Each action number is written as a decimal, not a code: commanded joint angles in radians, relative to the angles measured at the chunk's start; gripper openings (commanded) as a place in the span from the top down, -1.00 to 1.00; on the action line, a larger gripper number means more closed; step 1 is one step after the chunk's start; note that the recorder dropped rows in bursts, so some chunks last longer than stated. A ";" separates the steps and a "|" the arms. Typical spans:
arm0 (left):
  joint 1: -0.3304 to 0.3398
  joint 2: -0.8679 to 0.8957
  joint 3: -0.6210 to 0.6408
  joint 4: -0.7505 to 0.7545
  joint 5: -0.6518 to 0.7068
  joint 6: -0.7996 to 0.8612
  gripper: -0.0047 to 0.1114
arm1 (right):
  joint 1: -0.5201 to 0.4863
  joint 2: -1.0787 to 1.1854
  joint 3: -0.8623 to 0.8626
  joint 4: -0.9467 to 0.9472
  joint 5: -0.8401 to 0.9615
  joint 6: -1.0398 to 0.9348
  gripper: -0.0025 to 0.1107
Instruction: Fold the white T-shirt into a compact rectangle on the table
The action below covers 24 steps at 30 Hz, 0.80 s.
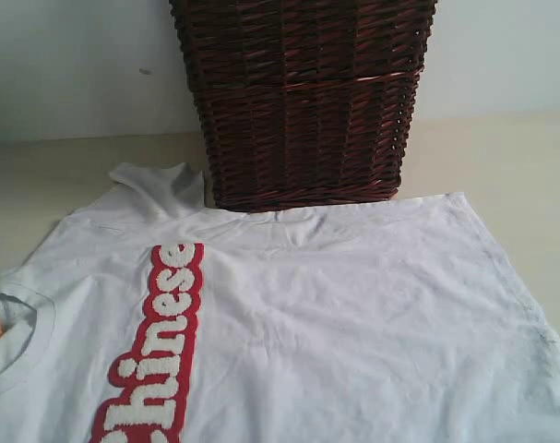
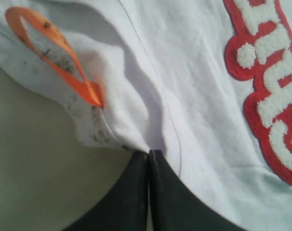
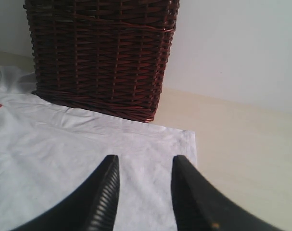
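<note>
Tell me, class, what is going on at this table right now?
A two-armed robot is starting to fold a white T-shirt spread out on the table in front of a dark wicker basket. The left claw is shut, pinching the collar edge beside the orange tag. The right claw hovers open well back from the shirt's far corner near the basket, holding nothing. No fold has been made yet.

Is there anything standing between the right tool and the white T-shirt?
Nothing visible. The right tool is open over the white T-shirt, only bare cloth beneath it; the wicker basket stands beyond the shirt's edge.
</note>
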State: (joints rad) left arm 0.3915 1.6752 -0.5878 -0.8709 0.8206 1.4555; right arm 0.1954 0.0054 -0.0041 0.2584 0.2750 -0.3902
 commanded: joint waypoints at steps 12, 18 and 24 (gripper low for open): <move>-0.354 -0.056 -0.012 0.095 -0.157 0.216 0.92 | -0.005 -0.005 0.004 0.000 -0.010 0.000 0.31; -0.392 -0.056 -0.012 -0.016 -0.207 0.266 -0.02 | -0.005 -0.005 0.004 0.000 -0.010 0.000 0.31; -0.392 -0.056 -0.012 -0.234 -0.231 0.321 -0.19 | -0.005 -0.005 0.004 0.000 -0.010 0.000 0.31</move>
State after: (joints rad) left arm 0.0050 1.6276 -0.5964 -1.0368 0.6029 1.7682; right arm 0.1954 0.0054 -0.0041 0.2584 0.2750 -0.3902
